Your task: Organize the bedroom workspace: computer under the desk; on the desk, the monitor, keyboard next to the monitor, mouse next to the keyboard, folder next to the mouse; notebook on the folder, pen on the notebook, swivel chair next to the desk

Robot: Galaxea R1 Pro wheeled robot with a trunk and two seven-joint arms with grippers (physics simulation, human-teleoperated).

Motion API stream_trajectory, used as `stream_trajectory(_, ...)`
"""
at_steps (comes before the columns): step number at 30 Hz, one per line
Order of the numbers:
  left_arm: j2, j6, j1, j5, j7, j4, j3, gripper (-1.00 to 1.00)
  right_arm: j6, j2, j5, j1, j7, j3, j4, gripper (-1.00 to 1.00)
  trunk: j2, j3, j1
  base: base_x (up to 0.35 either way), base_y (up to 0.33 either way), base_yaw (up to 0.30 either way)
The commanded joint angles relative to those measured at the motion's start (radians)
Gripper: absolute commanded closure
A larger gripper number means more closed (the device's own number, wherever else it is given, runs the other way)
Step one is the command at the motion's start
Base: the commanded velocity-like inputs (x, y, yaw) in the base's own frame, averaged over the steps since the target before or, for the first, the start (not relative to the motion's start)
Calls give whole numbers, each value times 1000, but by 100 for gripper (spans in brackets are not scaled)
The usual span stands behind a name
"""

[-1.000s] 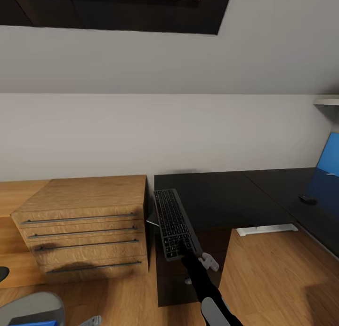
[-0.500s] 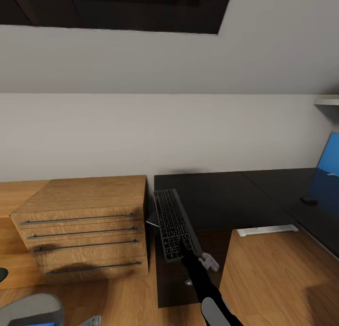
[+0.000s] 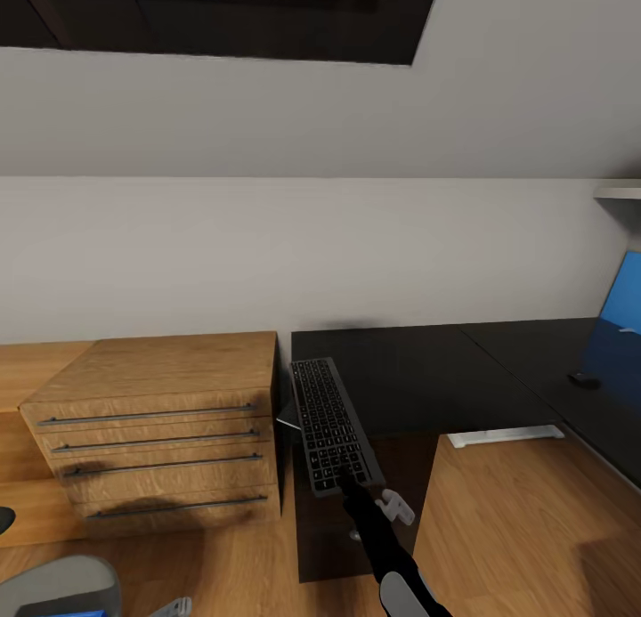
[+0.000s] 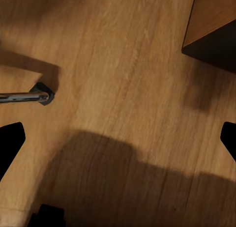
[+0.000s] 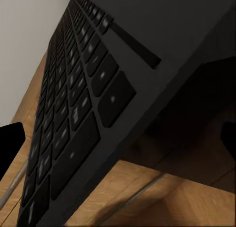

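keyboard (image 3: 331, 426) over desk (image 3: 427, 377) front edge, right pincer (image 3: 343, 483) at its near end

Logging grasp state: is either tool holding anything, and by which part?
The right tool meets the keyboard at its near short end, overhanging the desk; actual grip cannot be told. The left tool holds nothing.

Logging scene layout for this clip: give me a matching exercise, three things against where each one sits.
Things:
1. keyboard
2. wooden drawer cabinet
3. swivel chair

Places:
A. lower left corner of the head view
B. on the desk's left end, overhanging the front edge, at the right pincer
C. on the floor, left of the desk

Pairs: 1-B, 2-C, 3-A
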Motion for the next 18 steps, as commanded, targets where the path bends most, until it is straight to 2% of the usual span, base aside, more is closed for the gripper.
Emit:
stream_trajectory(1, 0, 6, 0, 9, -3, -1, -2, -100, -7, -1, -10, -1, -2, 4, 2, -100, -1, -1, 0, 0, 0, 0)
stream_trajectory(18, 0, 6, 0, 9, -3, -1, -1, -100, -7, 1, -11, -1, -1, 4, 9, -100, -1, -1, 0, 0, 0, 0)
